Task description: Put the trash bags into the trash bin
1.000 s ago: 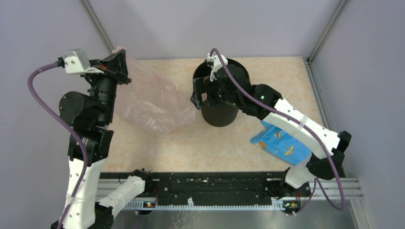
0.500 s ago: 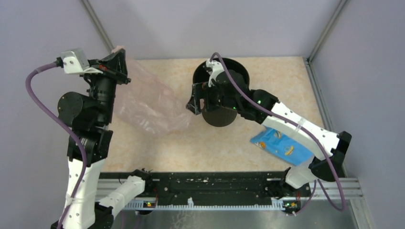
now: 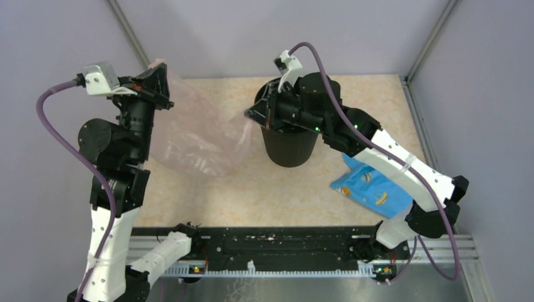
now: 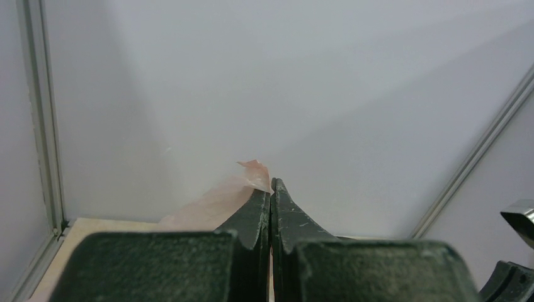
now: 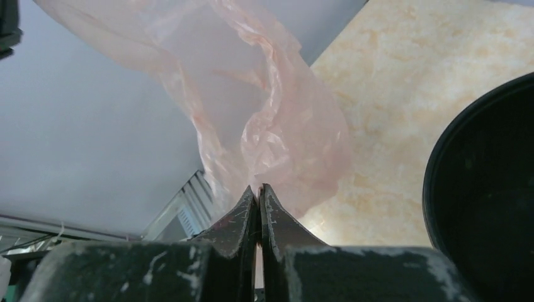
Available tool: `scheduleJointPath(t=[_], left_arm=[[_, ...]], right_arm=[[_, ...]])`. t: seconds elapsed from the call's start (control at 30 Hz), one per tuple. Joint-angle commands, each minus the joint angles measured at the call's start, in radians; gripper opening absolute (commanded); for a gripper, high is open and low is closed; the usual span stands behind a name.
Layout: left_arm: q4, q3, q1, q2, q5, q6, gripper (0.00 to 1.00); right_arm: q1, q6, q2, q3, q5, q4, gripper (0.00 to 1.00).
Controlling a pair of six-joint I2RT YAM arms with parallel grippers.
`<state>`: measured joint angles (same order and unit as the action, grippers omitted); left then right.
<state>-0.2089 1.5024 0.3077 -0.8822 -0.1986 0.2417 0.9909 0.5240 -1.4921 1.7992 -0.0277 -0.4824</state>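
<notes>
bag (image 3: 201, 135): one, pale pink, crinkly, see-through; held up off table (image 3: 283, 195) by both ends, spread left of bin (image 3: 289, 150) and wholly outside it, with lower folds sagging close to the tabletop. bin: one, black, round, upright at far middle of table; mouth largely covered by right arm (image 3: 378, 151) in the top view; inside dark in the right wrist view, contents not to be made out. left gripper (image 3: 155, 68): clenched on far-left corner of bag, raised near the back wall, with a scrap of film poking past the tips. right gripper (image 3: 249, 116): clenched on right edge of bag, just beside left rim of bin, with film bunched at the tips. packet (image 3: 371, 192): one, blue, flat on table right of bin, partly under right arm, apart from bin.
</notes>
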Motion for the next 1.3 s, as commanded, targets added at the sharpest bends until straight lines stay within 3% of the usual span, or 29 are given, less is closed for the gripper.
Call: scheduleJointPath(t=[0.0, 0.13, 0.3, 0.43, 0.67, 0.93, 1.27], left_arm=[[0.074, 0.012, 0.002, -0.010, 0.007, 0.011, 0.00], [0.111, 0.023, 0.002, -0.035, 0.041, 0.032, 0.00], [0.200, 0.037, 0.002, -0.058, 0.188, 0.076, 0.00], [0.268, 0.056, 0.002, -0.074, 0.294, 0.108, 0.00], [0.329, 0.107, 0.002, -0.119, 0.441, 0.209, 0.00], [0.382, 0.120, 0.002, -0.195, 0.610, 0.377, 0.00], [0.313, 0.048, 0.002, -0.233, 0.546, 0.434, 0.00]], right_arm=[[0.006, -0.066, 0.004, 0.072, 0.059, -0.035, 0.00], [0.006, -0.165, -0.024, 0.186, 0.118, -0.055, 0.00], [0.006, -0.364, -0.080, 0.439, 0.224, -0.044, 0.00], [0.006, -0.482, -0.065, 0.564, 0.276, 0.061, 0.00], [0.006, -0.642, 0.075, 0.461, 0.327, 0.350, 0.00], [0.006, -0.791, 0.129, 0.450, 0.385, 0.476, 0.00], [0.003, -0.865, 0.106, 0.327, 0.389, 0.553, 0.00]])
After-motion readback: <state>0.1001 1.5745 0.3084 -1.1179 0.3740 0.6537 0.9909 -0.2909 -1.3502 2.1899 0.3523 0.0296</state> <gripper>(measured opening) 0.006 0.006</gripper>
